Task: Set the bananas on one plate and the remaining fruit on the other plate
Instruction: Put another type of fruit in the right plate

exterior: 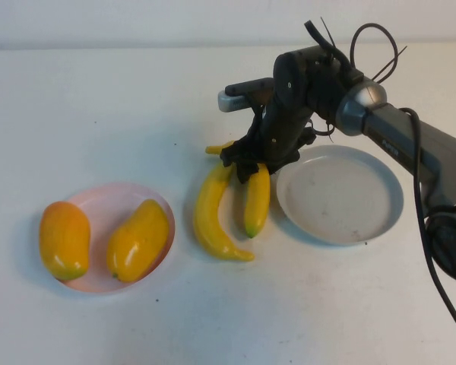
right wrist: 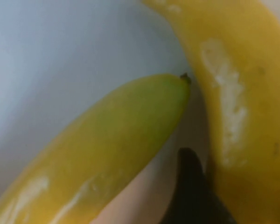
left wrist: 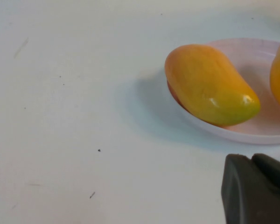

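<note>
Two bananas lie side by side on the table between the plates: a long one [exterior: 209,213] and a shorter one [exterior: 257,199]. My right gripper [exterior: 242,161] is down over their far ends. In the right wrist view one dark finger [right wrist: 191,182] stands between the short banana [right wrist: 112,144] and the long banana [right wrist: 242,93], pressed against the long one; the other finger is hidden. The grey-blue plate [exterior: 342,194] is bare. The pink plate [exterior: 99,194] holds two mangoes [exterior: 64,238] [exterior: 138,239]. My left gripper [left wrist: 253,161] is shut and empty, near the pink plate [left wrist: 252,60] and a mango [left wrist: 207,84].
The right arm [exterior: 395,125] reaches in from the right above the grey-blue plate's far edge, with loose black cables above it. The left arm is out of the high view. White table all round.
</note>
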You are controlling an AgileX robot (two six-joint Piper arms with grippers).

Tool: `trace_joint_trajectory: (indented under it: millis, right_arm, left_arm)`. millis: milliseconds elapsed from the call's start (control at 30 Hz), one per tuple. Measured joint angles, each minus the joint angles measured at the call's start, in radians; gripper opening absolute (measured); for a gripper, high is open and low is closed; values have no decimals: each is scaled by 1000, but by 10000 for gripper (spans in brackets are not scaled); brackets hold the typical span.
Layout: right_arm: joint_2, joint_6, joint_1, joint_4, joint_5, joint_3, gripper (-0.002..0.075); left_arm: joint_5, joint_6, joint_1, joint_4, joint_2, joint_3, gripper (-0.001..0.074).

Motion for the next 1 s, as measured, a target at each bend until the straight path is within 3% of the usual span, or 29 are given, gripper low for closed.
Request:
trace_joint_trajectory:
  millis: [167,533,833,1000]
  right_arm:
    - [1,0,0,0,-9,-15,315]
    - [-35,17,0,-24,96,-236,314]
    - [-288,17,0,-61,113,-234,314]
    - [-492,31,-13,-168,113,-94,314]
  left_arm:
    - [0,0,0,0,0,0,-1]
    - [0,0,0,0,0,0,0]
    - [0,0,0,0,0,0,-1]
    - [0,0,0,0,0,0,0]
